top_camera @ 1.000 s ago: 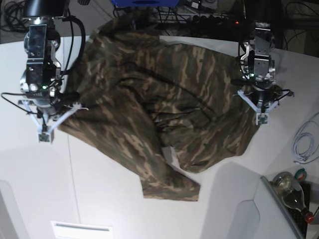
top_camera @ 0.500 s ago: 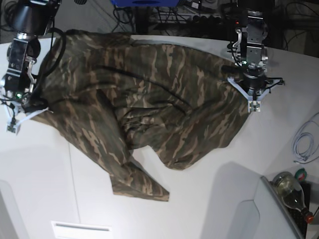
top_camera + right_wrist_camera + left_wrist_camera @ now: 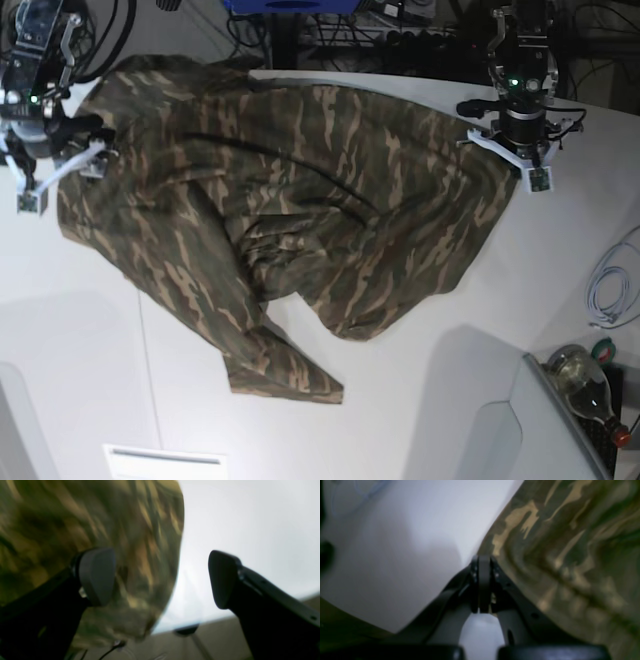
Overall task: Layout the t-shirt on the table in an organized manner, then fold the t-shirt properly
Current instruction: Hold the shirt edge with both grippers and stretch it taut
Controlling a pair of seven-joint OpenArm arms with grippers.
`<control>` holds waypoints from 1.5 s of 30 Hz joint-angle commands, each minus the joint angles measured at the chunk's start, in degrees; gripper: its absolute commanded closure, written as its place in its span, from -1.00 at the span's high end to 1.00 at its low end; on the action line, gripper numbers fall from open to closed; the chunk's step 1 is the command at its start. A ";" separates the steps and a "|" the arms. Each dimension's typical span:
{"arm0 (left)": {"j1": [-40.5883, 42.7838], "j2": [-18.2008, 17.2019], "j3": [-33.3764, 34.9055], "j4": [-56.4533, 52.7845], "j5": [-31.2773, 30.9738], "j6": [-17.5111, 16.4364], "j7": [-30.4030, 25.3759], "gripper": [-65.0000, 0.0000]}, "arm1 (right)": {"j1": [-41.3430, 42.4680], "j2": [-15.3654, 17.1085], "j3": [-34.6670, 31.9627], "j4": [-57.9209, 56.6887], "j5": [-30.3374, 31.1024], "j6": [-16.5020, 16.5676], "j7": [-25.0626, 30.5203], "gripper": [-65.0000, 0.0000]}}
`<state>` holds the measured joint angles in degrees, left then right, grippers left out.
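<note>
Base view: white, smooth table (image 3: 70,330), far wider than the cloth; on it, toward the far edge, the t-shirt (image 3: 300,210), soft camouflage in green, brown and tan, spread broad yet bunched at its middle, one flap trailing toward the near edge. At the shirt's far-right corner, left gripper (image 3: 527,160), pinched tight on the hem. At the shirt's left edge, right gripper (image 3: 58,172), spread wide, cloth beside one pad, nothing held. Best now: regrip the left edge, pull outward evenly and low, flatten the central ridge before any fold.
</note>
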<state>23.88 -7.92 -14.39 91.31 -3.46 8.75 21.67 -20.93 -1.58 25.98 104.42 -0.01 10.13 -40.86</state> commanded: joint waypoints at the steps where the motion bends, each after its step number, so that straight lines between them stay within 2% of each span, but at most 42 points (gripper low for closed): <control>1: 0.78 -1.35 -2.44 1.48 -1.50 0.70 -1.14 -1.00 | -1.09 -1.10 1.76 0.85 0.14 -0.06 2.84 0.55; 4: 2.28 -3.37 -6.40 1.84 -8.01 -5.54 -1.14 -1.00 | -4.00 -3.03 4.57 -0.82 -0.03 -0.06 11.02 0.51; 5: 2.80 -3.37 -7.45 1.92 -9.41 -7.22 -1.14 -1.00 | -4.17 -3.03 4.75 -1.61 -0.03 -0.06 11.81 0.51; 8: 4.12 -3.46 -11.06 1.92 -12.05 -10.91 -0.79 -0.27 | -4.00 -2.77 4.84 -5.48 0.14 0.29 8.47 0.51; 9: 4.56 -3.29 -12.20 1.75 -12.67 -12.14 -0.79 -0.10 | -3.82 -2.77 5.10 -7.50 0.14 1.25 8.55 0.51; 11: 5.35 -3.20 -13.87 1.48 -13.37 -14.78 -0.79 0.06 | -2.41 -2.85 5.36 -10.66 0.14 3.19 9.08 0.51; 13: 5.79 -3.20 -15.19 1.22 -14.43 -16.36 -0.70 0.14 | -1.18 -2.94 7.21 -14.36 0.14 5.03 9.17 0.49; 17: 6.49 -3.20 -16.86 0.08 -16.89 -18.91 -0.70 0.14 | 0.66 -2.94 8.09 -20.07 0.14 7.32 9.08 0.47; 18: 6.49 -3.20 -16.95 -0.19 -17.24 -19.96 -0.70 0.13 | 1.10 -2.85 8.09 -21.04 0.14 8.29 9.17 0.41; 20: 6.49 -3.11 -16.68 -0.45 -16.98 -21.19 -0.70 0.13 | 1.46 -2.94 8.35 -21.92 0.14 10.48 8.91 0.01; 22: 6.58 -3.11 -16.42 -0.71 -17.15 -21.72 -0.70 0.13 | 1.46 -3.12 8.35 -21.83 0.14 11.89 8.91 -0.73; 23: 6.58 -2.93 -16.33 -0.89 -17.15 -21.81 -0.70 0.13 | 1.46 -3.12 8.35 -21.83 0.14 12.24 8.91 -1.00; 26: 6.49 -1.97 -16.68 -2.47 -17.15 -21.81 -0.70 0.15 | 1.19 -3.12 8.35 -21.83 0.14 12.51 8.91 -0.90; 29: 6.58 -1.88 -16.33 -3.26 -17.24 -21.90 -0.88 0.15 | 0.93 -3.21 8.35 -19.54 0.14 12.51 8.91 -0.97; 31: 6.58 -1.53 -16.24 -3.44 -17.24 -21.90 -0.79 0.15 | -0.39 -3.38 8.00 -16.03 0.14 12.51 9.17 -0.84; 32: 6.58 -1.44 -16.33 -3.44 -17.24 -21.90 -0.88 0.15 | -0.92 -4.00 8.18 -13.65 0.14 12.51 9.17 -0.71; 34: 6.58 -1.26 -16.68 -3.35 -17.24 -21.90 -0.88 0.15 | -1.71 -4.61 8.26 -8.73 0.14 12.51 9.08 -0.31; 37: 6.58 -1.26 -16.86 -3.09 -17.24 -21.90 -0.97 0.15 | -3.12 -4.70 8.35 -4.25 0.14 12.51 8.99 0.42; 38: 6.58 -1.26 -16.86 -3.00 -17.24 -21.90 -0.97 0.15 | -3.20 -4.70 8.35 -3.89 0.05 12.51 8.91 0.55; 45: 7.29 -1.26 -19.59 -2.91 -17.24 -21.98 -1.06 0.15 | -5.23 -4.53 8.44 -6.80 0.05 12.51 8.91 0.42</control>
<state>30.76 -8.64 -33.74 87.26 -20.16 -13.30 21.71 -26.26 -6.31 34.30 96.84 -0.34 22.76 -32.67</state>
